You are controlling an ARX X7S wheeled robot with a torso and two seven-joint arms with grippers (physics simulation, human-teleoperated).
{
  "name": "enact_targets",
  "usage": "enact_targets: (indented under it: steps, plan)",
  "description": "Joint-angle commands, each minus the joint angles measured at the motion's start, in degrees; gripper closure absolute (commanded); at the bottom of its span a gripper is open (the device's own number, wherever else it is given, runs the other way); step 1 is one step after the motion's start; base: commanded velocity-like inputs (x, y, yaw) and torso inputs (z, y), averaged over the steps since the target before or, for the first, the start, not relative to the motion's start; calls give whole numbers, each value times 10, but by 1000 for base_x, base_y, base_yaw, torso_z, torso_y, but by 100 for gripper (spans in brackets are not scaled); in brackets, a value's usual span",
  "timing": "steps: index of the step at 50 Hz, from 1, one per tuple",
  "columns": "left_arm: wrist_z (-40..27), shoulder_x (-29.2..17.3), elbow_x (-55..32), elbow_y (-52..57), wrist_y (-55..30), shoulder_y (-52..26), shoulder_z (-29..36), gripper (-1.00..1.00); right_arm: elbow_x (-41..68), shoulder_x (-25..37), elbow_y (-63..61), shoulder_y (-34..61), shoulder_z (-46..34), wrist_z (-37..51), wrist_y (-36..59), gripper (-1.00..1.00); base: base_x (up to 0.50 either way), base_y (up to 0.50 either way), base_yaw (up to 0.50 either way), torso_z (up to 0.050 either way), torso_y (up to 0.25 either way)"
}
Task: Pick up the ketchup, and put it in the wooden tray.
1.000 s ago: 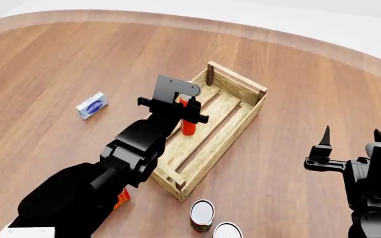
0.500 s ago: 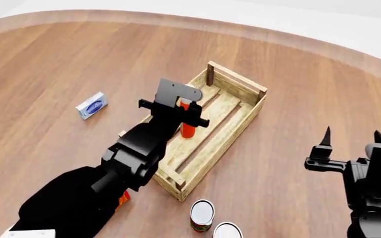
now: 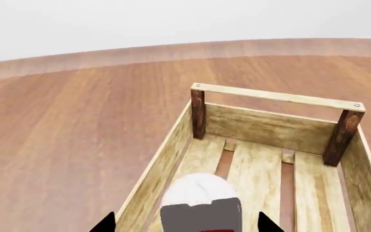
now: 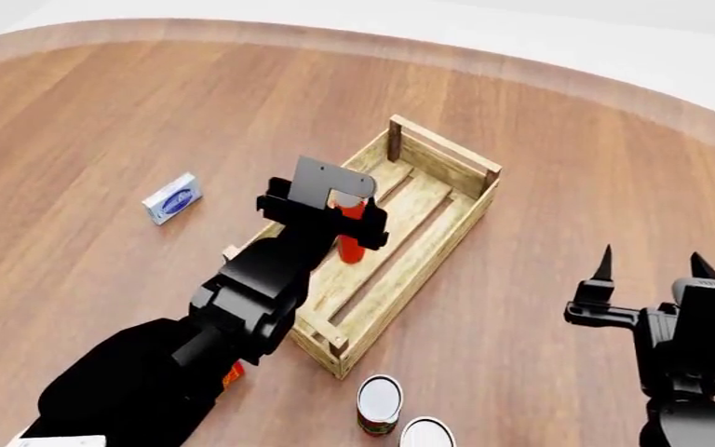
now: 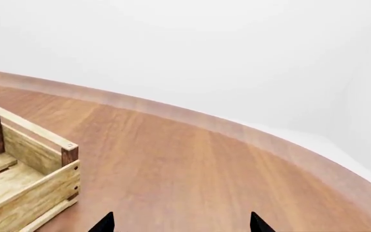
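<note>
while the left tool (image 4: 347,222) is gripping the ketchup (image 4: 351,235) with its fingers closed on the bottle's sides, it is carrying it above the slats of the wooden tray (image 4: 447,231), near the tray's left wall. compared with half a second ago, the arm is sitting slightly lower in the head view and to the left and the bottle is showing more of its red body under the tool, so the ketchup seems to be settling lower inside the tray rather than travelling over it. whether its base is touching the slats is hidden by the arm. from the left wrist, the white cap (image 3: 200,191) is filling the near edge with the tray's far posts beyond it. that suggests the placing step is almost finished, with only the release left. the right tool (image 4: 648,265) is hanging spread open and empty over the bare worktop (image 4: 109,121), well apart from the tray.
</note>
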Motion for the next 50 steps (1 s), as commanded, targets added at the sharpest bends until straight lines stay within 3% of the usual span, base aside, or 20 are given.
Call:
enact_targets:
  steps: [1, 27, 50]
  plan:
    - [2, 0, -5, 0, -4, -1, 3, -100, -4, -3, 12, -2, -3, -2, -16, -100, 0, 0, 0, 0, 0]
    - [37, 0, -16, 12, -4, -11, 8, -100, 22, 5, -152, -94, 25, 44, 52, -100, 0, 0, 0, 0, 0]
    - [32, 0, 3, 6, 10, -17, 0, -100, 30, 7, -179, -100, 25, 50, 65, -100, 0, 0, 0, -22, 130]
